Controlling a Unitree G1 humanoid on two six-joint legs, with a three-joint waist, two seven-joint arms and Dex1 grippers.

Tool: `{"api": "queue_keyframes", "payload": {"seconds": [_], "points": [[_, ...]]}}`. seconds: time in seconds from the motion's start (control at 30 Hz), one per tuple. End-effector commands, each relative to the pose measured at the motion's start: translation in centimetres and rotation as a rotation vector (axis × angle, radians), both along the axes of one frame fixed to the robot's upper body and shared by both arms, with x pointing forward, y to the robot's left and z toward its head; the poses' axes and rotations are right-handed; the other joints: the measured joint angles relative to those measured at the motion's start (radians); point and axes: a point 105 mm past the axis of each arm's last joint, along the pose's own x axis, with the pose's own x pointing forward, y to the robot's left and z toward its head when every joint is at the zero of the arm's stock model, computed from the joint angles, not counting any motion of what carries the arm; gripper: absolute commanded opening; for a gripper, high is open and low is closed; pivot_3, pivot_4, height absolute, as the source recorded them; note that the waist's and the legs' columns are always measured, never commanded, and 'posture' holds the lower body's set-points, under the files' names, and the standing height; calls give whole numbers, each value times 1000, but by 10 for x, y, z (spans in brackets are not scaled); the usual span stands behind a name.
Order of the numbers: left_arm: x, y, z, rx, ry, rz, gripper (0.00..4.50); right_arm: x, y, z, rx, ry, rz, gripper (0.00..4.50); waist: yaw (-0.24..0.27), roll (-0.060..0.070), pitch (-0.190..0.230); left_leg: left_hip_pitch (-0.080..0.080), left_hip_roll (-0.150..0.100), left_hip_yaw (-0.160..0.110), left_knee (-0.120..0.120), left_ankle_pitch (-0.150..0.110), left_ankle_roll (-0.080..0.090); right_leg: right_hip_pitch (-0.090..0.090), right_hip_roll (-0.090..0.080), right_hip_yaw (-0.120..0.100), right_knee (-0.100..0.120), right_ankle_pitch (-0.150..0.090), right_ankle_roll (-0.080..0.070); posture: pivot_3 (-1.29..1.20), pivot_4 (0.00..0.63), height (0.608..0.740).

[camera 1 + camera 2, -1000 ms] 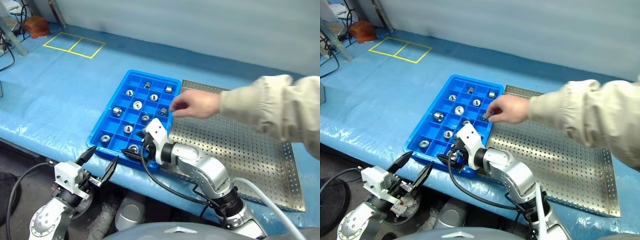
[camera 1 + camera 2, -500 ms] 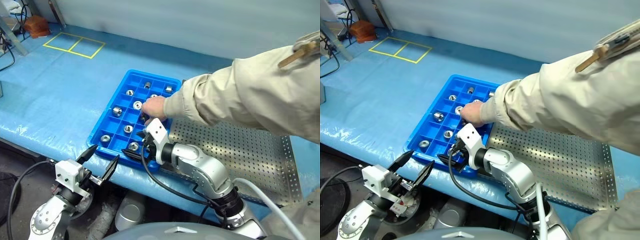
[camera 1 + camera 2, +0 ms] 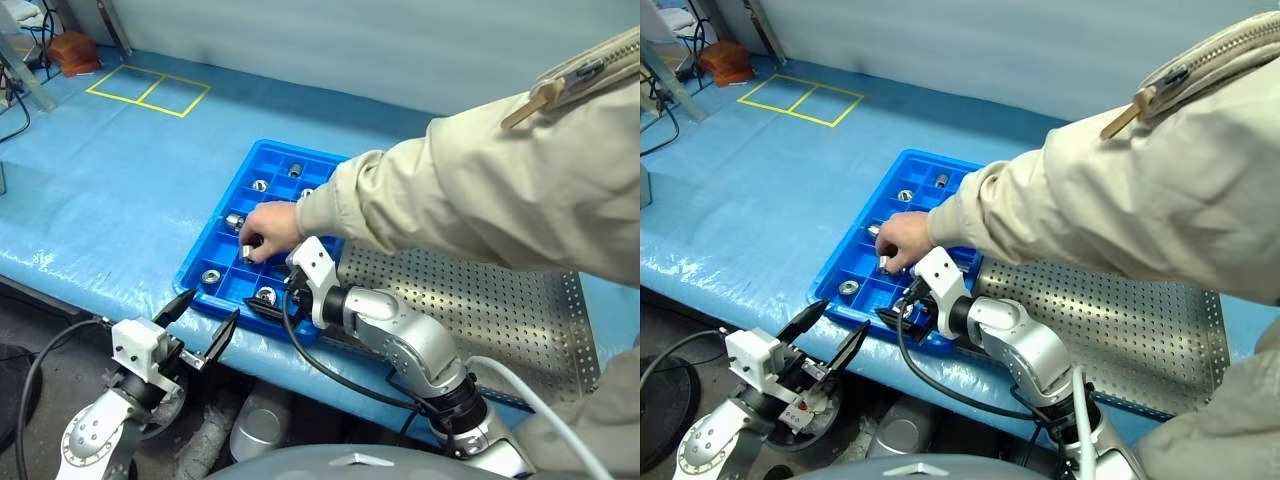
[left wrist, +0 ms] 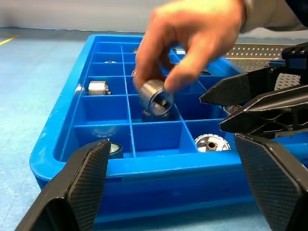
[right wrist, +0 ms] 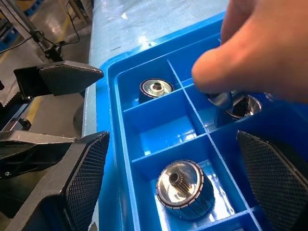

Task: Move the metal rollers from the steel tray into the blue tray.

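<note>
Several metal rollers sit in the blue tray; a person's hand holds one above it. We log left gripper and right gripper both agape, empty; steel tray alongside.

Left gripper and right gripper, jaws wide apart, both empty.

Silver-grey jointed arms with white wrist housings, black cables, and black textured gripper fingers.
</note>
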Motion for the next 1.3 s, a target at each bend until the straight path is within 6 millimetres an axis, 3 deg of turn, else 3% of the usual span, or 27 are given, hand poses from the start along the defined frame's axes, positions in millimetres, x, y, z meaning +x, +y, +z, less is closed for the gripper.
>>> {"api": "queue_keyframes", "payload": {"seconds": [0.03,1.3], "points": [[0,2,3,0,-11,-6,4500,-2,2,14,39,-45,8,4450,-1,0,0,0,0,0,0,0,0,0,0,0,0,0,0,476,150,740],[4,0,1,0,-6,-45,4500,-2,4,15,52,-51,-4,4450,-2,-1,-1,0,0,0,2,0,0,1,0,0,2,0,0,457,150,740]]}}
